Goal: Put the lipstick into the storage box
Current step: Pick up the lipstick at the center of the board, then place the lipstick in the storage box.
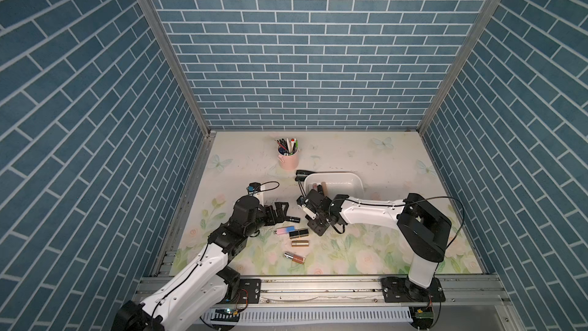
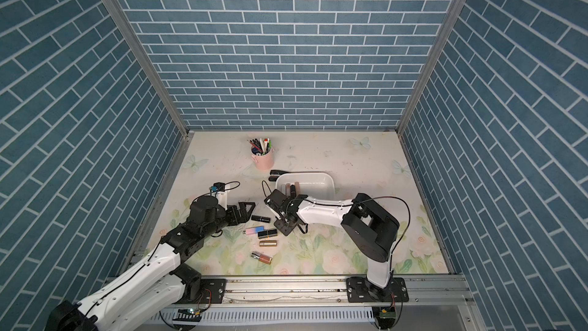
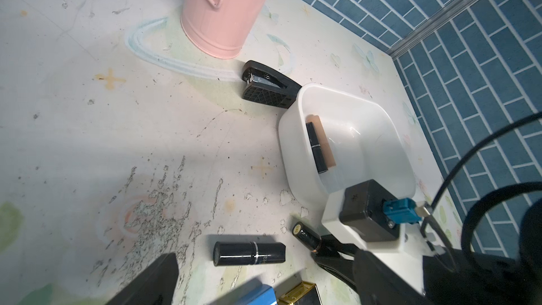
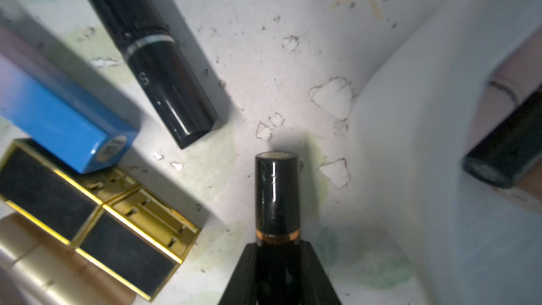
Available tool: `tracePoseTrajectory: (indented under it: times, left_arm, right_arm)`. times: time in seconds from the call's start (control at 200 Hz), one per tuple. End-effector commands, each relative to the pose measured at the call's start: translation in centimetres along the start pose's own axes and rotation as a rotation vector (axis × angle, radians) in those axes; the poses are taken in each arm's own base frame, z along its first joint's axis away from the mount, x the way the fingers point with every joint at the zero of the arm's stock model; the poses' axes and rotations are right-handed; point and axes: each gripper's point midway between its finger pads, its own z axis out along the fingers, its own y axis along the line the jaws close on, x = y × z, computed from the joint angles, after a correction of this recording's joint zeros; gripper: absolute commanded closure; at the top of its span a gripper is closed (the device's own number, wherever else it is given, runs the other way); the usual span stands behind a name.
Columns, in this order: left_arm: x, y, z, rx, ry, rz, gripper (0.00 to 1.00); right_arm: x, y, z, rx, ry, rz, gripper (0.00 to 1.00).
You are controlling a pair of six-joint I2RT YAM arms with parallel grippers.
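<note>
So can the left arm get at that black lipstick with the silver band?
Probably yes. The left gripper is open, and the silver-banded black lipstick lies just ahead of it with nothing between. The right gripper, holding a copper-banded black lipstick, is close by but off to one side.

I see a glossy white plastic box point(image 3: 366, 118), a smooth pink metal cup point(image 3: 223, 16), a glossy black lipstick point(image 4: 277, 189), and a scuffed, matt surface point(image 3: 88, 112).
</note>
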Motion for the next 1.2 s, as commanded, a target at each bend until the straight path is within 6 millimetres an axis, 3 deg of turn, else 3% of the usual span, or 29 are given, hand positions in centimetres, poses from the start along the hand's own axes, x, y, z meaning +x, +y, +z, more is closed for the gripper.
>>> tracePoseTrajectory:
  times: [0.0,0.215,0.4,0.57,0.73,0.9,1.045,1.195]
  left_arm:
    - [-0.3,-0.6,-0.1,0.031,-0.015,0.008,0.0]
    - [-1.2,-2.0,-0.6,0.09,-0.044,0.015,0.0]
    - [-2.4,-3.5,-1.5,0.142,-0.07,0.05,0.0]
    - [-3.5,-5.2,-2.6,0.213,-0.113,0.091,0.0]
    - [-3.9,-7.0,-3.2,0.303,-0.134,0.128,0.0]
    - [-3.7,-8.3,-2.9,0.376,-0.11,0.15,0.0]
    - [-3.7,-8.7,-2.1,0.395,-0.091,0.15,0.0]
    - [-3.8,-9.3,-1.3,0.408,-0.071,0.151,0.0]
  right_arm:
    - [-0.9,-0.1,-1.9,0.01,-0.042,0.002,0.83]
    - [-2.7,0.4,-3.6,-0.024,-0.106,0.011,0.83]
    - [-5.3,1.2,-5.9,-0.108,-0.209,0.051,0.83]
    - [-7.5,0.5,-8.4,-0.186,-0.319,0.134,0.83]
    - [-8.8,-2.2,-10.9,-0.234,-0.424,0.266,0.83]
    - [-8.4,-7.0,-12.3,-0.205,-0.482,0.446,0.83]
    - [-7.0,-10.4,-11.9,-0.139,-0.484,0.571,0.83]
    - [-5.2,-12.5,-10.4,-0.125,-0.454,0.676,0.83]
